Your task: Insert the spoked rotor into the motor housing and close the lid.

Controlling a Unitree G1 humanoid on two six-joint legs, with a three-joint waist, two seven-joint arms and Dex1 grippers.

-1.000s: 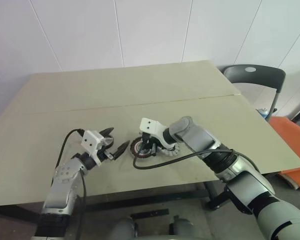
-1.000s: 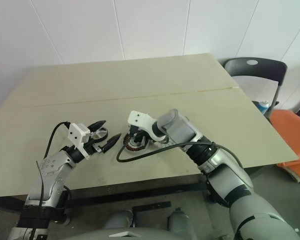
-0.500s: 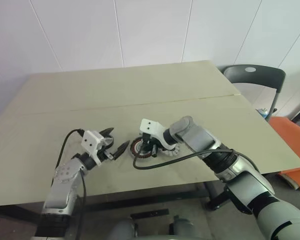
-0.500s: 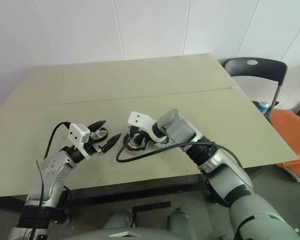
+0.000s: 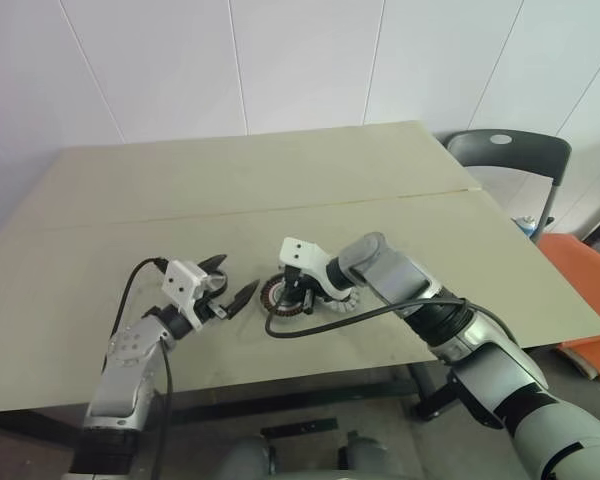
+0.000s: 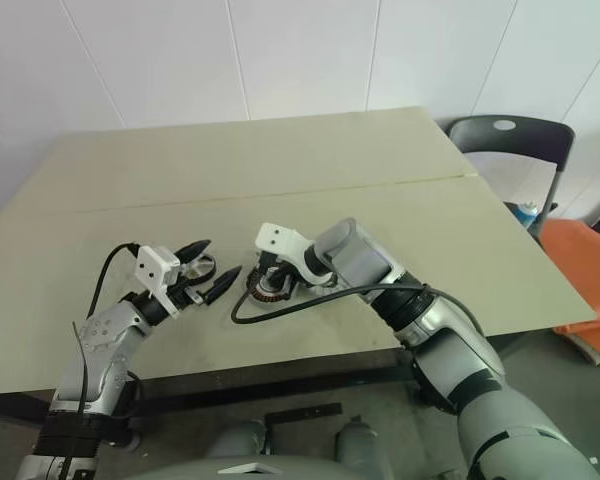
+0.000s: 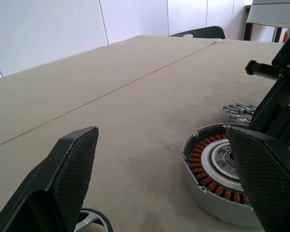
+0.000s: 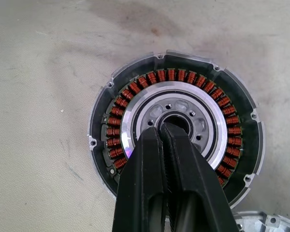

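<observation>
Nothing moved, right tool [image 8: 165, 126] closed over motor housing [image 8: 176, 130] centre

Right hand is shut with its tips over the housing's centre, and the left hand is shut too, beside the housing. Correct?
Not quite: the left hand is open, fingers wide apart, as the left wrist view shows. The rest holds: the right hand is shut over the centre of the motor housing.

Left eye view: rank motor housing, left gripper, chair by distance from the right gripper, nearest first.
From the right gripper:
1. motor housing, directly under its shut fingertips.
2. left gripper, open, just past the housing on the table.
3. chair, beyond the table's far corner.
</observation>
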